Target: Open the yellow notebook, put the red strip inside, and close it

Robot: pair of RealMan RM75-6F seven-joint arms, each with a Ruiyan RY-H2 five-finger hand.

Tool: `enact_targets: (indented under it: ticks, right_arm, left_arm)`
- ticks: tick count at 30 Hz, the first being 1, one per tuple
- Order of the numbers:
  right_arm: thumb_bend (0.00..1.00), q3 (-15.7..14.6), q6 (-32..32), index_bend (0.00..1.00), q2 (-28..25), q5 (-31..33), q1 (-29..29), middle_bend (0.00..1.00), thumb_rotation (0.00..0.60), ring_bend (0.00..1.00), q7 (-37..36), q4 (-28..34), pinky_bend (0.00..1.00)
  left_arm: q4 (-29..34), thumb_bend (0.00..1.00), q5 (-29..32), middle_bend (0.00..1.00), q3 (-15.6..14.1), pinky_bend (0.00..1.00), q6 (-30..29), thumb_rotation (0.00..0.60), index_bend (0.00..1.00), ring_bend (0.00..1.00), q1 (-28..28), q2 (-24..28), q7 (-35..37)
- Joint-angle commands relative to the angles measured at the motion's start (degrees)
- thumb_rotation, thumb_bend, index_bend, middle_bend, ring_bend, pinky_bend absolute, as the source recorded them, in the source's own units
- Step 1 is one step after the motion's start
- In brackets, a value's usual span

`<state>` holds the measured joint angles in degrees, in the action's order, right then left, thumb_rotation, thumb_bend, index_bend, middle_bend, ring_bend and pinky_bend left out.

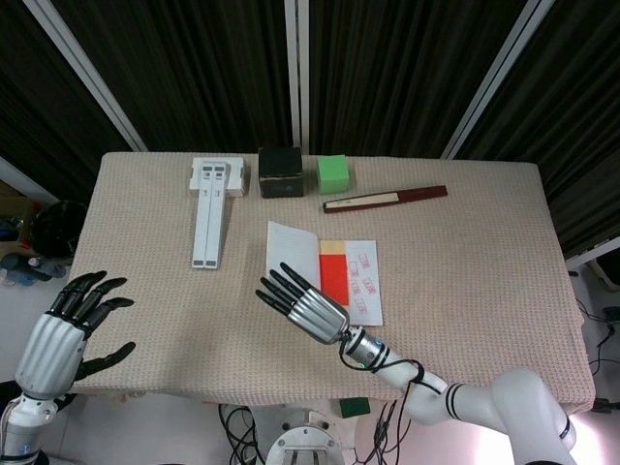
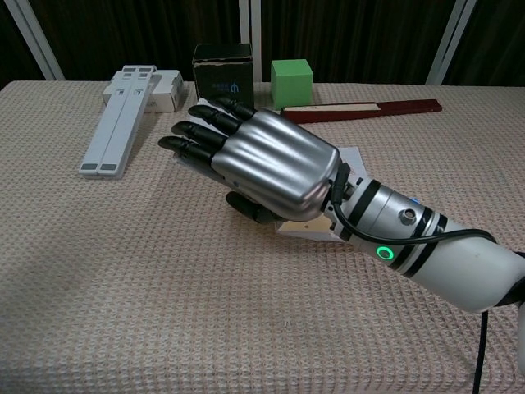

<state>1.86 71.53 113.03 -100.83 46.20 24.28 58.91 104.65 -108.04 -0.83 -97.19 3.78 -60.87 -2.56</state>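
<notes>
Notebook (image 1: pixel 325 280) mid-table, strip (image 1: pixel 332 280) on it, right hand (image 1: pixel 302 304) over its near-left corner

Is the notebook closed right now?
No, the head view shows the notebook lying open on the table, with a white page on the left and the red strip on the right.

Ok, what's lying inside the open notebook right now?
The red strip lies on the open notebook, beside a white page with small red marks. The right hand hovers at the near edge, hiding that part; the chest view shows almost none.
</notes>
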Motion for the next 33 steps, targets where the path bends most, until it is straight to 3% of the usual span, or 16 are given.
enact_targets:
  ticks: [1,4,13,20,33]
  right_arm:
    - [0.43,0.42,-0.31,0.00,0.02,-0.12,0.41,0.03,0.600,0.00,0.25,0.40,0.00]
    - [0.39,1.04,-0.62,0.00,0.35,-0.22,0.96,0.03,0.600,0.00,0.67,0.83,0.00]
    - [0.39,2.30,-0.28,0.00,-0.31,0.36,0.69,0.01,0.600,0.00,2.55,2.52,0.00]
    - [0.39,2.32,0.47,0.00,-3.84,0.43,-0.45,0.01,0.600,0.00,4.09,7.77,0.00]
    - [0.38,-1.67,2.30,0.00,-13.04,1.83,-7.22,0.00,0.600,0.00,7.96,18.03,0.00]
  left_arm:
    - [-0.08,0.03,0.03,0.22,-0.01,0.18,-0.08,0.600,0.36,0.13,-0.05,0.03,0.11]
    - [-0.20,0.03,0.07,0.22,-0.04,0.18,-0.21,0.600,0.36,0.13,-0.16,0.06,0.25]
    - [-0.62,0.03,0.26,0.22,-0.14,0.18,-0.54,0.600,0.36,0.13,-0.45,0.14,0.81]
    - [-0.78,0.03,0.08,0.22,-0.03,0.18,-0.49,0.600,0.36,0.13,-0.32,0.00,0.92]
    - [-0.62,0.03,-0.12,0.22,0.14,0.18,0.23,0.600,0.36,0.13,0.20,-0.25,0.73]
